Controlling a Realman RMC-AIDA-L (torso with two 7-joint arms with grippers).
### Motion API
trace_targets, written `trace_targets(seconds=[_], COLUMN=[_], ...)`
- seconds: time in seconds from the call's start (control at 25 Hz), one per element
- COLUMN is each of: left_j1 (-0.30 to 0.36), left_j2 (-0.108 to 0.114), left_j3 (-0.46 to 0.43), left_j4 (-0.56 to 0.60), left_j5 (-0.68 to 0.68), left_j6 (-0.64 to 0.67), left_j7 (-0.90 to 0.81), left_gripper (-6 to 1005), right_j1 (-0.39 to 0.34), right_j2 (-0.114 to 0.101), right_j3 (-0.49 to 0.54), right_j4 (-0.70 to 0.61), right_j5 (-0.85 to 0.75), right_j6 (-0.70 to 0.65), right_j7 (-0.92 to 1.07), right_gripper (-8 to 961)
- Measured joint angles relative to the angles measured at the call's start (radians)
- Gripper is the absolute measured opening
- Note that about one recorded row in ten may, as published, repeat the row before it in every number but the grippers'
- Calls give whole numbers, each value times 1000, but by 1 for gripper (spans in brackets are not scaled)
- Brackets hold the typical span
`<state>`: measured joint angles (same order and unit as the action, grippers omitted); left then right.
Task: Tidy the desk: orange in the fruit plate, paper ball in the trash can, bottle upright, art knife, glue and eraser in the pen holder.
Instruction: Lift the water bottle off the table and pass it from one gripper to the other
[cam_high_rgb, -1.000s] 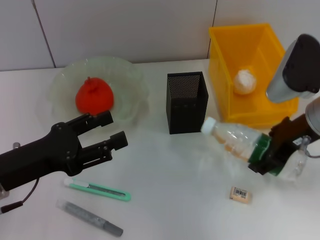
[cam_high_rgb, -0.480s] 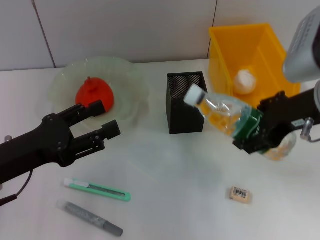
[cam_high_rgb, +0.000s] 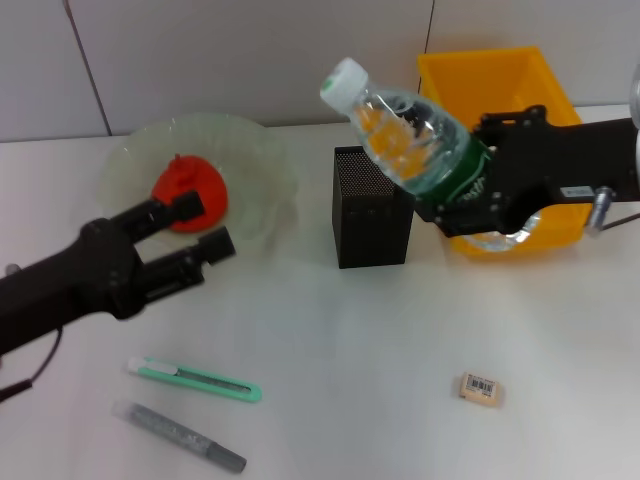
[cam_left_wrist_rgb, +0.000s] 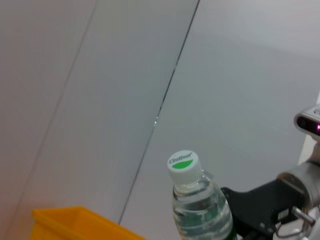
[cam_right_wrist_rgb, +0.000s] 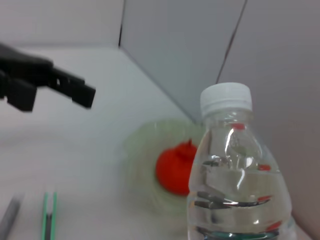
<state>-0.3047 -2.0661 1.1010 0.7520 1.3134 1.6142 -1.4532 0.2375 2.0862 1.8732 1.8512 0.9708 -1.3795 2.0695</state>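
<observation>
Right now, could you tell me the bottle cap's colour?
White with a green mark, clearest in the left wrist view.

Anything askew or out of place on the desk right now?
The bottle is tilted in mid-air in the right gripper, not upright. The art knife, glue and eraser lie loose on the desk.

The fruit plate (cam_high_rgb: 262, 170) sits at the worktop's (cam_high_rgb: 350, 340) rear left with the orange (cam_high_rgb: 188, 192) in it. The pen holder (cam_high_rgb: 372, 205) stands mid-rear, the trash can (cam_high_rgb: 500, 95) at rear right. The art knife (cam_high_rgb: 195, 379) lies near the front left edge, the glue (cam_high_rgb: 180, 436) before it. The eraser (cam_high_rgb: 481, 388) lies front right.
</observation>
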Motion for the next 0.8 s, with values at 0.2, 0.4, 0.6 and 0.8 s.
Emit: trace_targets(seconds=[0.2,0.4,0.6,0.8], left_j1=[1,0,0,-1], left_j2=[-1,0,-1,-3], left_j3=[-42,-61,-63,-63], left_j4=[-21,-37,-37,-44], left_j5=[-35,-64,-106,-147], left_j6=[4,4,4,5], left_j7=[-1,8,9,10], left_gripper=[782,782,782,782], right_j1=[-9,7,26,38], right_j2=[0,-2,-4,-2], right_j3=[-4,5,5,-2], right_j4=[-171,-420,-626,-760], right_j5=[174,428,648,799], right_j6=[106,165,160,131], right_j7=[-162,-385,-612,-770], right_gripper=[759,759,759,759])
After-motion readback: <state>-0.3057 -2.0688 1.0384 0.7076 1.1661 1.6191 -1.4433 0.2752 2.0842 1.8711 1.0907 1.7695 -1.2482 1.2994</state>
